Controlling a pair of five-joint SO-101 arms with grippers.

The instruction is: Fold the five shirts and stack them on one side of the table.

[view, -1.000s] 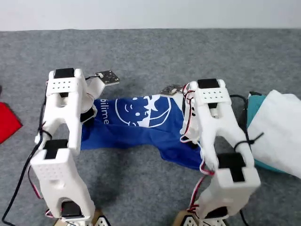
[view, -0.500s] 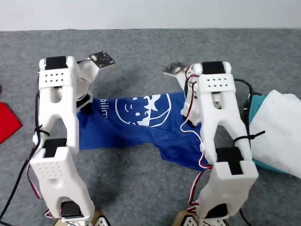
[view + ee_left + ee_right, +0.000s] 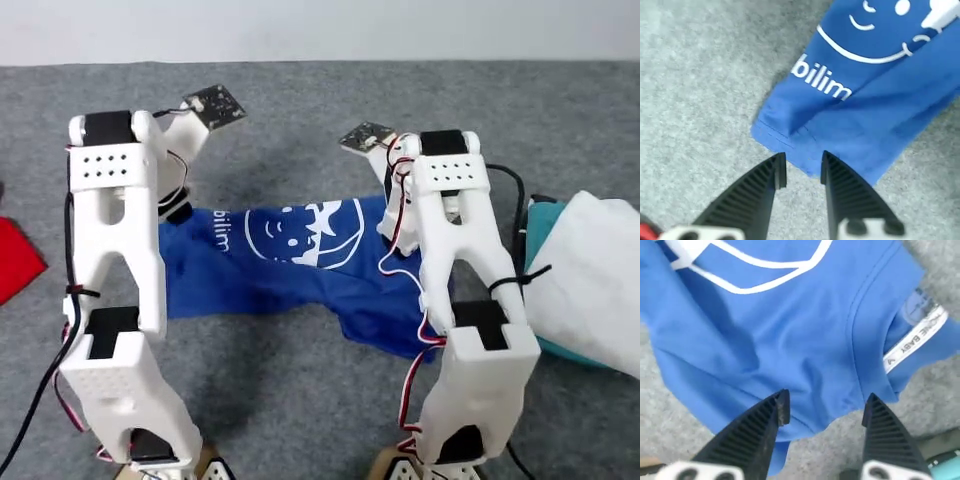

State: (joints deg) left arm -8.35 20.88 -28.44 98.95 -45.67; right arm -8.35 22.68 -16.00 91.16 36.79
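A blue fabric shirt with a white smiling-face print and white lettering lies across the middle of the grey table, print side up. It is loosely spread and not neatly folded. Its near edge is uneven, with a rumpled flap hanging toward the near right. The neck opening, with a white label inside, sits at its right end. At the table's right edge a white folded shirt rests on top of a teal garment. A red cloth lies at the left edge, well apart from the blue one.
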